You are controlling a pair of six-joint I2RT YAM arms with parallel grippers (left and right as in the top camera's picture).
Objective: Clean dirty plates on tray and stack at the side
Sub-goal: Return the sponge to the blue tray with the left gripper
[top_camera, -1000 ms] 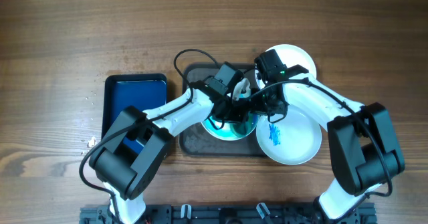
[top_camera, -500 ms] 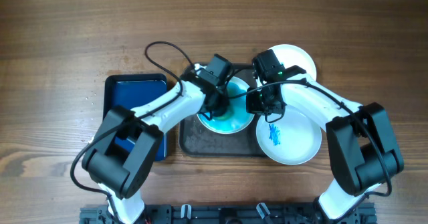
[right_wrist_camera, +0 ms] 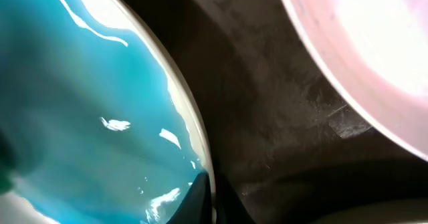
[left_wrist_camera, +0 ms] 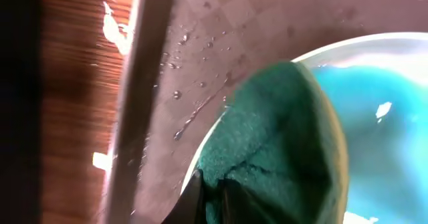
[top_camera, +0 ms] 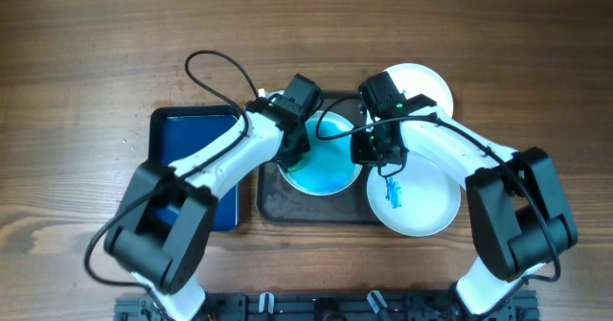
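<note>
Plate (top_camera: 330, 163) | left wrist: green sponge (left_wrist_camera: 281, 144) on rim | overhead only: blue tray (top_camera: 177, 139)

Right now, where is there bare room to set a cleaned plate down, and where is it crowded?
Bare table lies left of the blue bin, across the far side, and right of the white plates. Crowded: the dark tray, where the left end effector with its sponge and the right end effector meet on the blue-smeared plate.

Tray (top_camera: 276, 207) hemmed: white plates (top_camera: 423, 212) R, blue bin (top_camera: 192, 134) L; far side open.
</note>
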